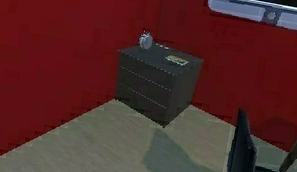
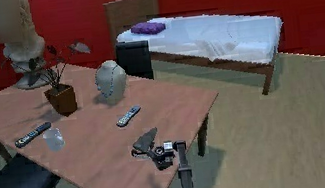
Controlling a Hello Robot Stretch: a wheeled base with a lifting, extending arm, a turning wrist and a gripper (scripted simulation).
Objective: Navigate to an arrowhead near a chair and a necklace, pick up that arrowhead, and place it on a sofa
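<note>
Wood table (image 2: 96, 149): on it a potted plant (image 2: 60, 95), grey rounded obj (image 2: 112, 79) just beside the plant, remote (image 2: 129, 116) near table's middle, 2nd remote (image 2: 32, 135) nearer its edge. Bed (image 2: 220, 38) beyond table w/ purple pillow (image 2: 148, 28). Dark dresser (image 1: 157, 84) well apart from table, vs red wall.

arm (image 2: 185, 178): plain dark square bar, near-black, seen against the table's (image 2: 95, 139) near edge. Far end carries two small white squares (image 2: 163, 152) with black marks, set close together above the tabletop. Next to them, further in over the table, sits the gripper (image 2: 142, 142): dark blocky body with two thin dark fingers. Cables and screws are too small to tell.
</note>
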